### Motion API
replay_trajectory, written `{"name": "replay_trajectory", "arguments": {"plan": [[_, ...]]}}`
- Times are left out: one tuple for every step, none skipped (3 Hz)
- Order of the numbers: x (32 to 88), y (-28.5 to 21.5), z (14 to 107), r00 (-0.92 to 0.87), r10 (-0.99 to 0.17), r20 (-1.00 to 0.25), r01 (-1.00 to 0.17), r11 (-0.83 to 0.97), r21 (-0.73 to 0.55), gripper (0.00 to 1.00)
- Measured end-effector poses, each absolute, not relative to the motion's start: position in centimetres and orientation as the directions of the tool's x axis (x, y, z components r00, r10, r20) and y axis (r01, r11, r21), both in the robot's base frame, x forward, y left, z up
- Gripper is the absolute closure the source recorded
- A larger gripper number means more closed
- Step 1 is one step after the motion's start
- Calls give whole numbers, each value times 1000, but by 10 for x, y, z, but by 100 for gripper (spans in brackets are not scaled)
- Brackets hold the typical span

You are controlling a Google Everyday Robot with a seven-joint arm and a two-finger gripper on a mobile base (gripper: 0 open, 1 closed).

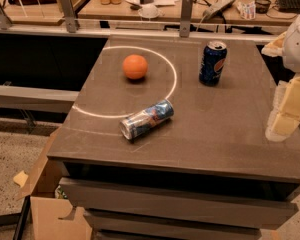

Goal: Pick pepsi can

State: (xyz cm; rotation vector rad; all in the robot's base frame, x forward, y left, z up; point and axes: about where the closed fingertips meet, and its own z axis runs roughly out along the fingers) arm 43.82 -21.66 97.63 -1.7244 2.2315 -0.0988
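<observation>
The pepsi can (pixel 212 63) stands upright on the far right part of the grey table top (pixel 225 129). It is dark blue with a round red, white and blue logo and a silver top. My gripper (pixel 283 115) shows as pale cream blocks at the right edge of the view, to the right of the can and nearer the front, apart from it. Nothing is seen held in it.
A slim silver-blue can (pixel 146 119) lies on its side near the table's middle front. An orange (pixel 135 66) sits inside a white chalk circle at the back left. A cardboard box (pixel 50 204) stands on the floor at the lower left. Cluttered desks (pixel 155 4) run behind the table.
</observation>
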Motion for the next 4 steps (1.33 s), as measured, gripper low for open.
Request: {"name": "replay_trajectory", "arguments": {"plan": [[438,-217,976,-221,-953,-207,-931,270,-246,0],[450,-231,976,-271,-920,-284,-900,347,-264,0],[476,-259,972,-321,-842,-434,-840,465,-280,0],[513,-281,965,-300,-730,-614,-787,553,-274,0]]}}
